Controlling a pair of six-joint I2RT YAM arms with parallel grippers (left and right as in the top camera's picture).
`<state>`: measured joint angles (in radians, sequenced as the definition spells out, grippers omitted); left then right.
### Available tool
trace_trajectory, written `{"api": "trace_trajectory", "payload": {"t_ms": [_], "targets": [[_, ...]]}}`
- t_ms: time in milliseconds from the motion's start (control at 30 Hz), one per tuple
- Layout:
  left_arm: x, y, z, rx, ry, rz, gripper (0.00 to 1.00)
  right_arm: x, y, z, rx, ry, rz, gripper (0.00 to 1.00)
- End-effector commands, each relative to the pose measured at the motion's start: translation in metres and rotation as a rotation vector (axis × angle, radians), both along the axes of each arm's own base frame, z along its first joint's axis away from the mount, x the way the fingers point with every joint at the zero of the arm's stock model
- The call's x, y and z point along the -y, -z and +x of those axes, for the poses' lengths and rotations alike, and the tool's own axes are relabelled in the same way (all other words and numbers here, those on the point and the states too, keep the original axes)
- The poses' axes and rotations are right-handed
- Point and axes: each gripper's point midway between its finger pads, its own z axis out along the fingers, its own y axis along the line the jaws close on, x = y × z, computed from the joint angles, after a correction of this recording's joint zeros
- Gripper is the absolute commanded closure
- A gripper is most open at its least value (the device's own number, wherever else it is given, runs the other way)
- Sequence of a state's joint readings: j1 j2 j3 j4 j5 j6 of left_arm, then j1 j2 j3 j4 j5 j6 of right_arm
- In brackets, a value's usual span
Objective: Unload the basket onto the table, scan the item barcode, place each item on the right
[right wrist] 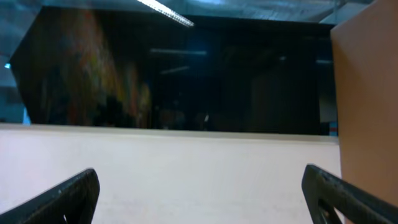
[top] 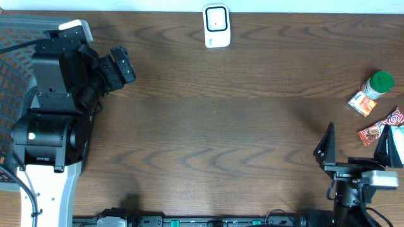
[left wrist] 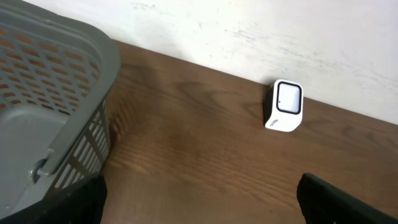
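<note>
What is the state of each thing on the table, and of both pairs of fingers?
Left fingers: open, empty.
Right fingers: open, empty.
Scanner: upright, untouched.
Bottle: green cap on, not held.
Snack packets: lying flat, not held.
Basket: upright, on the left side.

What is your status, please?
Left gripper open, right gripper open, both empty. Bottle and packets lie beside right gripper. Scanner at far edge, nothing in the way.

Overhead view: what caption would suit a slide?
Ready: left gripper and right gripper open; white scanner at the far edge; green-capped bottle and snack packets by the right gripper.
</note>
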<state>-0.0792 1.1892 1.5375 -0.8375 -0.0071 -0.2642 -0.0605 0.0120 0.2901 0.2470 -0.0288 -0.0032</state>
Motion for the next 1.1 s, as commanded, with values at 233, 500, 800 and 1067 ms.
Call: {"api": "trace_trajectory", "payload": {"t_ms": [233,500,800,1067], "targets": [[-0.004,-0.005,0.0,0.011,-0.011,0.013,0.02,0.011,0.09,0.039,-0.164,0.027,0.11,0.01],[-0.004,-0.005,0.0,0.012,-0.011,0.013,0.02,0.009,0.151,0.055,-0.36,0.03,0.108,0.01],[-0.004,-0.005,0.0,0.012,-0.011,0.013,0.02,0.006,0.207,0.058,-0.59,0.027,0.102,0.01],[-0.004,-0.005,0.0,0.012,-0.011,0.013,0.02,0.006,0.207,0.058,-0.588,0.026,0.102,0.01]]}}
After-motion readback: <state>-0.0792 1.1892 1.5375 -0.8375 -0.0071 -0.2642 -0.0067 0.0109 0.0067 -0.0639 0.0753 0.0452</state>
